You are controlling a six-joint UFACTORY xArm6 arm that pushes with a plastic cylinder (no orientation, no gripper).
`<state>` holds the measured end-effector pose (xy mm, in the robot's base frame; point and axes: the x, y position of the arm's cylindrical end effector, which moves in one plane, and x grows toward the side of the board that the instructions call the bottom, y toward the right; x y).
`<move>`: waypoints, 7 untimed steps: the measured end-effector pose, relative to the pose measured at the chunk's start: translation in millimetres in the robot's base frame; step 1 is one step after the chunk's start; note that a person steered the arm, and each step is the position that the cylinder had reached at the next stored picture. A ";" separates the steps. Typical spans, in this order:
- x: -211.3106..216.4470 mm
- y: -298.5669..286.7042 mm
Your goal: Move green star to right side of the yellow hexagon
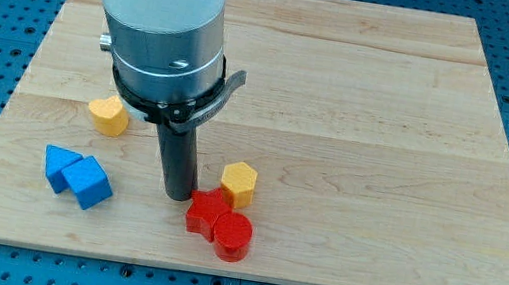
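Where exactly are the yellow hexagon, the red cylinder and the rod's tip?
yellow hexagon [238, 183]: camera view, on its top face.
red cylinder [233, 233]: camera view, on its round top.
my tip [178, 196]: camera view, the rod's lower end.

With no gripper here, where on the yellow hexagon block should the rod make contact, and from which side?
Only pushing is possible. Probably press my tip against the yellow hexagon block's flat left side face, coming from the view's left. The red star block and red cylinder block crowd its lower edge, so that side is blocked.
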<state>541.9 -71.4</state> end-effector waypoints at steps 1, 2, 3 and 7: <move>-13.0 -2.6; -26.8 -28.0; -93.3 -28.0; -209.3 -63.6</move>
<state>332.5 -135.1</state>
